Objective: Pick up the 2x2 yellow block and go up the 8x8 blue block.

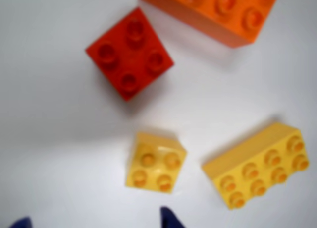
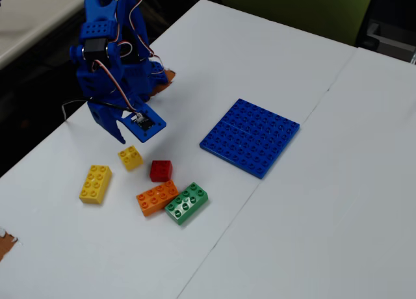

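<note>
The 2x2 yellow block [image 1: 154, 162] lies on the white table, just ahead of my fingertips in the wrist view. It also shows in the fixed view [image 2: 130, 157]. My blue gripper [image 1: 96, 221] is open and empty; only its two tips show at the bottom edge, wide apart. The right tip is just below the block and does not touch it. In the fixed view the gripper [image 2: 125, 134] hovers just above and behind the block. The 8x8 blue block [image 2: 250, 136] lies flat to the right, well apart from the bricks; it is out of the wrist view.
A red 2x2 brick [image 1: 130, 52] [image 2: 160, 170], a yellow 2x4 brick [image 1: 257, 164] [image 2: 95, 183] and an orange brick [image 1: 218, 12] [image 2: 156, 197] lie close around the yellow block. A green brick [image 2: 186, 203] touches the orange one. The table's left edge is near the arm.
</note>
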